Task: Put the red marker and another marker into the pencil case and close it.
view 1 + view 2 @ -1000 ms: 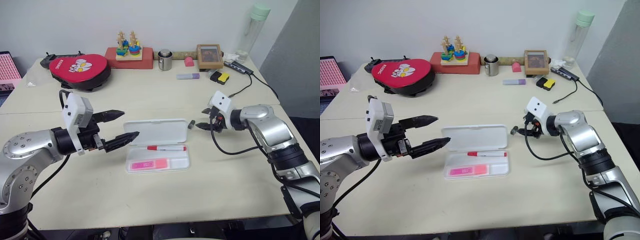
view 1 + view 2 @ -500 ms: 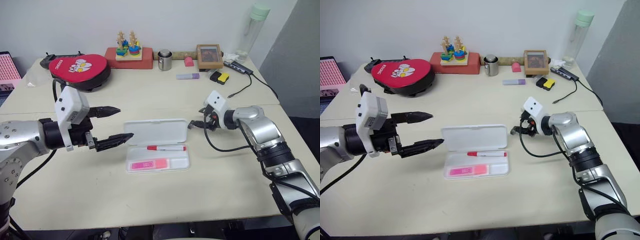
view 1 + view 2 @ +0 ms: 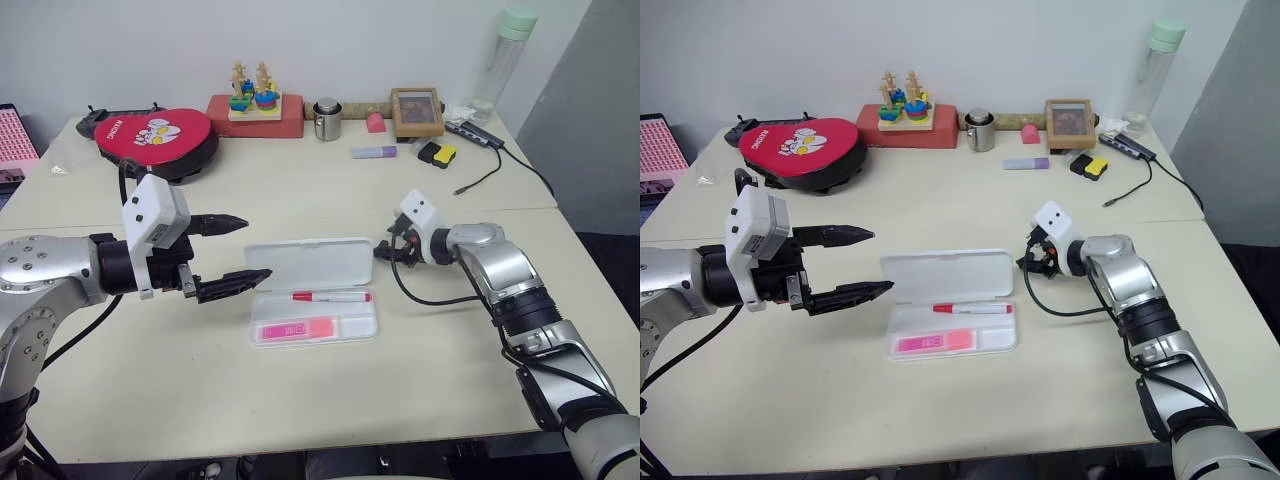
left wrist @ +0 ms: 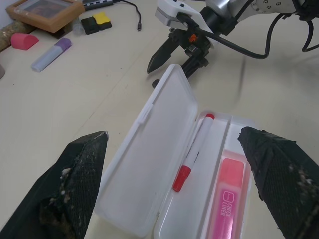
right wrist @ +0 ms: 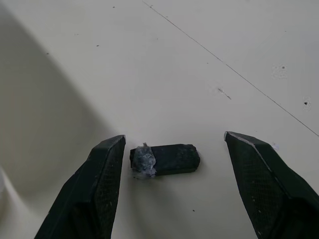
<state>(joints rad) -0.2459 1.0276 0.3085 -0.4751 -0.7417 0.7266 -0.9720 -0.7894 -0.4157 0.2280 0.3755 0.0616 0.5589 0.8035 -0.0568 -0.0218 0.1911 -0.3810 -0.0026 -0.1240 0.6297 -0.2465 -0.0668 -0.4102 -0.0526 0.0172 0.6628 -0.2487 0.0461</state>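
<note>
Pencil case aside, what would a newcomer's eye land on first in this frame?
The open white pencil case at mid-table, with the red marker and pink highlighter already lying in its tray. The left claw hangs wide open beside the case's left end, and the right claw sits open at the lid's right corner.

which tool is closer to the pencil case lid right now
The right. The right tool, open, sits just off the right end of the raised lid of the pencil case. The left tool, open, hovers by the lid's left end with a clearer gap.
</note>
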